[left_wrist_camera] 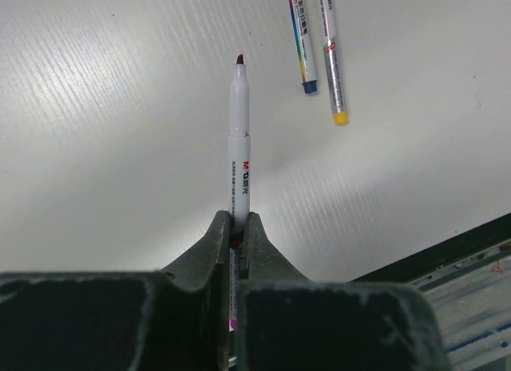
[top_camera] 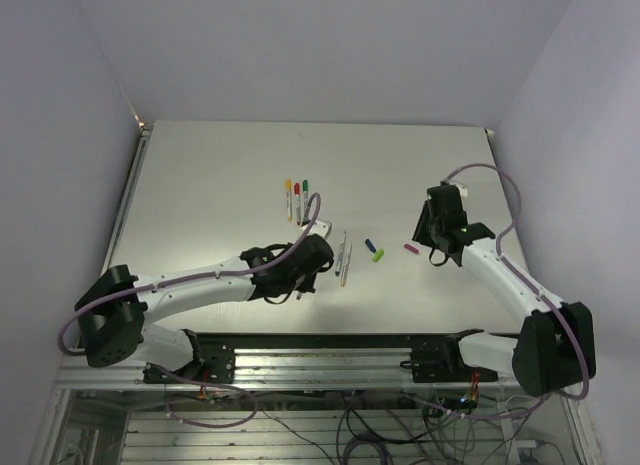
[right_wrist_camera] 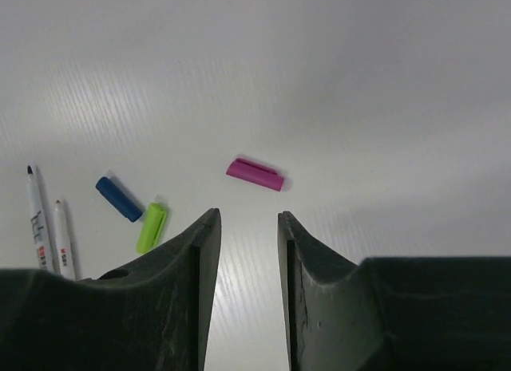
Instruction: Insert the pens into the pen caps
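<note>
My left gripper is shut on a white pen whose dark magenta tip points away from me; in the top view the gripper is left of two loose pens. Those two pens, one with a blue end and one with a yellow end, lie ahead to the right. My right gripper is open and empty, just short of the magenta cap. The blue cap and the light green cap lie to its left. In the top view the right gripper is beside the magenta cap.
Three pens with yellow, red and dark green ends lie side by side farther back on the table. Two pen tips show at the left of the right wrist view. The table's near edge with a black rail is close to the left gripper.
</note>
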You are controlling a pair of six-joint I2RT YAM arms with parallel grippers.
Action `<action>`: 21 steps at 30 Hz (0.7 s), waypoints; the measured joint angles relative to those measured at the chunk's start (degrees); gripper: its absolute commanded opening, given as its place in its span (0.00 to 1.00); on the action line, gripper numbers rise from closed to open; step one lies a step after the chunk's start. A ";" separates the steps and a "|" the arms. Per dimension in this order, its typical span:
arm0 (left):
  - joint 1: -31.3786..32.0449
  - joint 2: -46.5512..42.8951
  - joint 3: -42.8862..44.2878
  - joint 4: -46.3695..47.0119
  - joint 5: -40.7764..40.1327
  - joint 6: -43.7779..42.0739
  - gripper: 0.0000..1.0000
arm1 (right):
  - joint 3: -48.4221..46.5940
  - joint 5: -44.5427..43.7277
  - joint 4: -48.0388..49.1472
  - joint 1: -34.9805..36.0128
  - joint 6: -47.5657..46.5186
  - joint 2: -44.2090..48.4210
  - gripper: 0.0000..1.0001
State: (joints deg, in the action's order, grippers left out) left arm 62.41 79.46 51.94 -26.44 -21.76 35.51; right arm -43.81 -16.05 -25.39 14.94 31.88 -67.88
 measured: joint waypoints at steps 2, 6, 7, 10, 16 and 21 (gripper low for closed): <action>0.00 -1.36 -0.48 -0.07 0.04 0.02 0.07 | -1.18 1.31 0.76 0.00 -4.24 -1.99 0.41; 0.00 -2.27 -0.72 -0.04 0.13 0.00 0.07 | -1.51 2.69 2.03 -0.02 -12.24 -2.78 0.54; 0.00 -2.27 -0.81 -0.04 0.28 -0.02 0.07 | -1.53 3.15 2.27 -0.09 -13.97 -2.91 0.56; 0.00 -2.40 -1.42 0.07 0.87 -0.02 0.07 | -2.36 5.16 2.43 -0.26 -18.27 -4.39 0.56; 0.00 -4.68 -3.37 0.52 1.90 0.09 0.07 | -4.66 11.13 2.38 -0.76 -25.00 -9.97 0.54; 0.00 -6.27 -4.35 1.42 2.56 0.37 0.07 | -6.43 15.69 1.86 -1.86 -28.87 -13.60 0.52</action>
State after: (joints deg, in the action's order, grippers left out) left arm 62.41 73.19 47.59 -25.02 -19.20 35.88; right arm -50.24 -0.36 -23.53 13.08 3.01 -81.47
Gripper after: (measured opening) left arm 0.102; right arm 0.529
